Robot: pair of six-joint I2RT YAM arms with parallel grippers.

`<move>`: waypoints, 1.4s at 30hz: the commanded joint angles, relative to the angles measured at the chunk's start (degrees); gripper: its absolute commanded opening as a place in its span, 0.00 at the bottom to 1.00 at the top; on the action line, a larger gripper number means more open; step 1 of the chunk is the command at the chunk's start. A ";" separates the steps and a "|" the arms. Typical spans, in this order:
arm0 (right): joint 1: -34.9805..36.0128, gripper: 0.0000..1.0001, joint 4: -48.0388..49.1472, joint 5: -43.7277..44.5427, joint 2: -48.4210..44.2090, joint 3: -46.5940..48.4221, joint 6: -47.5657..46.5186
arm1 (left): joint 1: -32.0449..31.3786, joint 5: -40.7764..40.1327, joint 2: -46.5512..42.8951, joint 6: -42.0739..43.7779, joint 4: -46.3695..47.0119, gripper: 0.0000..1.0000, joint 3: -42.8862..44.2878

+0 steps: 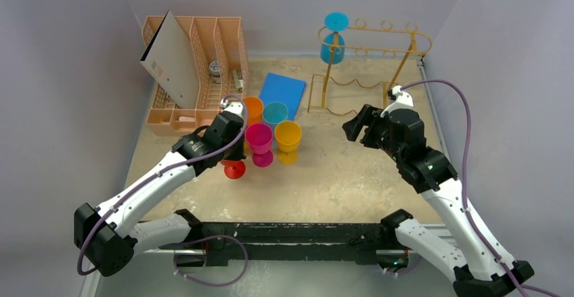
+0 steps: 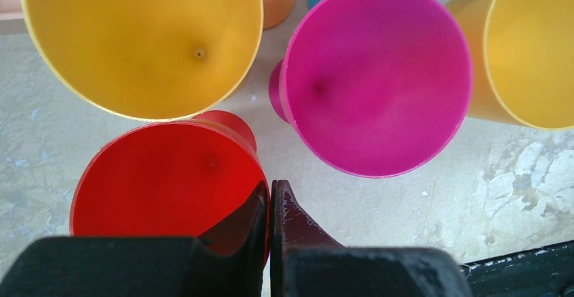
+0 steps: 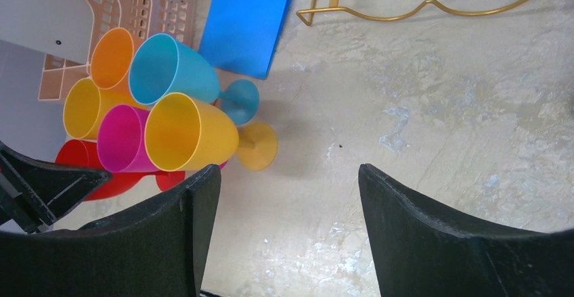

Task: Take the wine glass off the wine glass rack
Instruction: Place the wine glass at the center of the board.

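A blue wine glass [image 1: 333, 40] hangs upside down at the left end of the gold wire wine glass rack [image 1: 392, 38] at the back right. The rack's wavy lower bar [image 3: 433, 6] shows in the right wrist view. My right gripper [image 1: 357, 126] [image 3: 290, 172] is open in front of and below the rack, over bare table, with nothing between its fingers. My left gripper [image 1: 232, 149] [image 2: 270, 187] is shut on the rim of a red wine glass [image 2: 162, 175] [image 1: 234, 168], one finger inside the cup and one outside. That glass stands among other glasses at centre left.
Around the red glass stand magenta [image 1: 259, 138], yellow [image 1: 288, 134], teal [image 1: 275, 113] and orange [image 1: 252, 107] glasses. A blue flat sheet [image 1: 283, 93] lies behind them. A peach slotted file organizer [image 1: 203, 47] with a leaning grey board [image 1: 169, 57] fills the back left.
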 commanded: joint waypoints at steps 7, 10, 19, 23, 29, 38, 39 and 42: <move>0.04 0.77 1.37 1.66 -1.12 0.07 1.12 | -0.62 2.87 -0.08 0.49 3.14 0.00 -0.44; 0.05 0.77 2.09 2.16 -1.94 -0.45 0.97 | -0.69 3.23 -0.09 0.40 2.34 0.00 -0.36; 0.04 0.77 1.88 2.14 -1.48 -0.38 1.25 | -1.29 5.04 -1.63 0.23 -0.96 0.02 0.57; 0.04 0.77 1.99 1.88 -1.10 -0.29 1.39 | -1.66 5.03 -2.84 -0.11 -1.29 0.02 0.01; 0.08 0.77 1.90 1.79 -1.00 -0.35 1.35 | -2.14 6.25 -4.30 -0.67 -1.42 0.05 -0.42; 0.05 0.77 1.73 1.76 -1.24 -0.64 1.65 | -2.27 6.04 -2.29 0.14 -1.53 0.21 0.59; 0.04 0.77 1.73 1.79 -1.26 -0.59 1.60 | -2.32 6.05 -2.40 0.21 -1.53 0.23 0.86; 0.09 0.77 1.73 1.88 -1.35 -0.55 1.37 | -2.38 6.21 -3.15 0.27 -1.97 0.30 1.78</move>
